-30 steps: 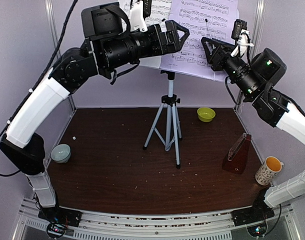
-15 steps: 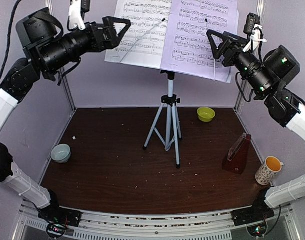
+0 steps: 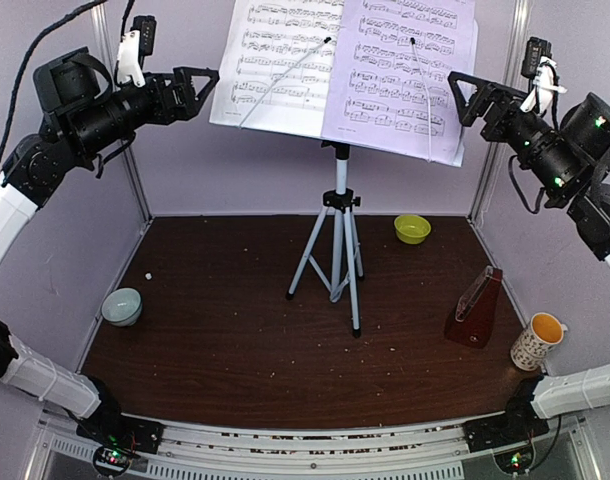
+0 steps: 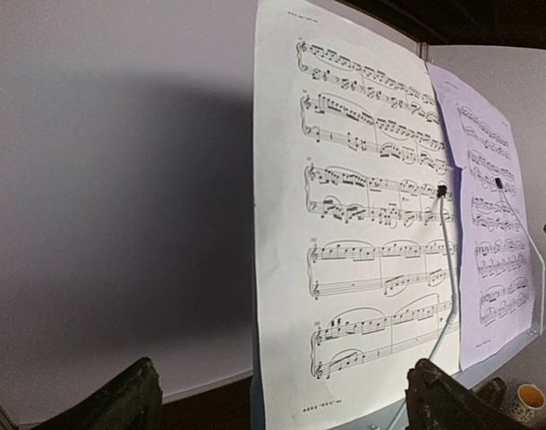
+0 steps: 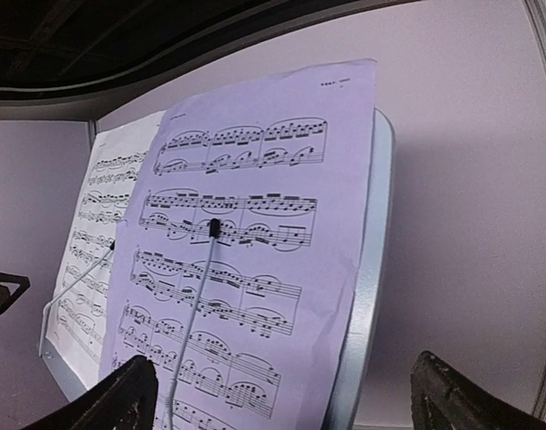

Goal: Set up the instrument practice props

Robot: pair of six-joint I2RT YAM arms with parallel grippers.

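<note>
On brown table (image 3: 215, 350), tripod (image 3: 338, 250); lilac walls (image 3: 245, 170)

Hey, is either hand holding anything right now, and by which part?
Nothing is held: the left hand and right hand are both open, apart from the sheet-music pages.

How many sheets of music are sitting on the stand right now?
2. A white printed sheet-music page on the left side of the white music-stand desk, and a lilac-tinted printed page beside it on the right. Others could be hidden behind them.
</note>
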